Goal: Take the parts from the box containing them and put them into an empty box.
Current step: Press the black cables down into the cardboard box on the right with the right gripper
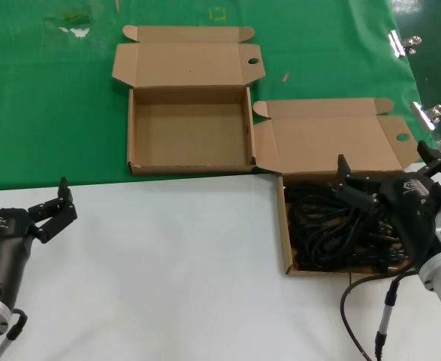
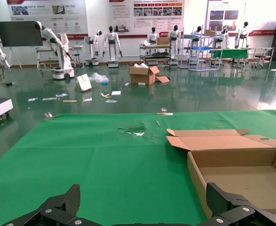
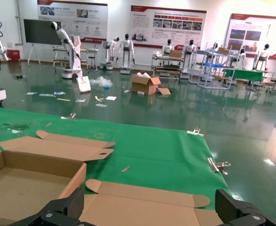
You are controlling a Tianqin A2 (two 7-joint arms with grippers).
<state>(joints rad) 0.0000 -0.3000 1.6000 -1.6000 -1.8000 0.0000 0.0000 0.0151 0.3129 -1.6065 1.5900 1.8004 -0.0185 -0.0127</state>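
We see two identical shallow cardboard mailer boxes on the bench, lids flapped open toward the far edge. The empty box (image 1: 190, 129) sits on the green cloth (image 1: 47, 113) around mid-bench, bare cardboard floor, nothing inside; the finger hole in its lid faces the right side. The box holding the parts (image 1: 286, 226) sits nearer the right edge, straddling the seam between the green cloth and the white bench surface (image 1: 167, 271); its lid corner touches or nearly touches the empty box's near right corner.

The power cables (image 1: 321, 226) fill that box: a tangled black heap of looped bundles. Individual plugs are not readable. Most loops seem to run their long axis near-to-far across the box, but the tangle is too dense to be firm on that.

The right gripper (image 1: 382, 184) hangs over the right half of the cable box, fingers spread wide, nothing between them; the tips do not touch the cables. The right wrist view shows only its two finger tips (image 3: 58, 212) spread apart, with both box lids beyond.

The left gripper (image 1: 51, 207) is parked over the white surface at the left edge, jaws apart, holding nothing.

Two metal clips (image 1: 404, 43) pin the cloth at the right edge.
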